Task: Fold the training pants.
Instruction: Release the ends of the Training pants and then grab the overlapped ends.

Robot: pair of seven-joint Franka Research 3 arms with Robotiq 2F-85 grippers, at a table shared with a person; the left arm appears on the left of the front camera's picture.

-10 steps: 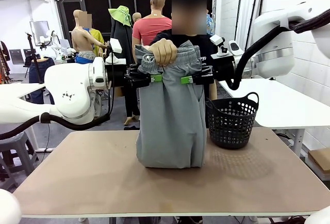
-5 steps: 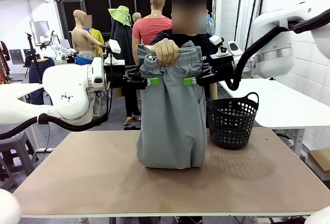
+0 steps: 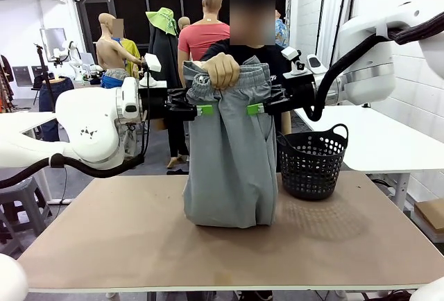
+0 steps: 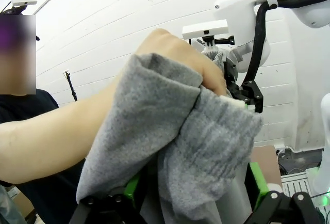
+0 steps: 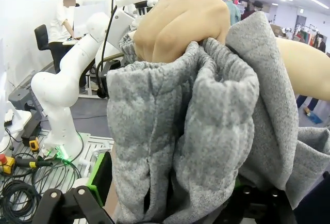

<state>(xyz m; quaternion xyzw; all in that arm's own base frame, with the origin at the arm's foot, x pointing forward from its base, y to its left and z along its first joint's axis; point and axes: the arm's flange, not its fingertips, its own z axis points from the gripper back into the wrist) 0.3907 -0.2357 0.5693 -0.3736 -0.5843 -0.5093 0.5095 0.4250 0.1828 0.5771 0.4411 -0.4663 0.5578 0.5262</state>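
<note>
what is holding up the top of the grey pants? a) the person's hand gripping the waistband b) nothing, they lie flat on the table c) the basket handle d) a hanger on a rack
a: the person's hand is clenched around the bunched waistband of the training pants, which hang down from it until their lower end rests on the table.

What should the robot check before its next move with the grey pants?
1. Person's hand grips the training pants at the top: ok.
2. Left tool jaws wide, cloth loose between them: ok.
3. Right tool free of the cloth: no, cloth is between its open jaws.
4. Pants' lower end rests on the table: ok.
5. Black basket clear of the pants: ok.
</note>
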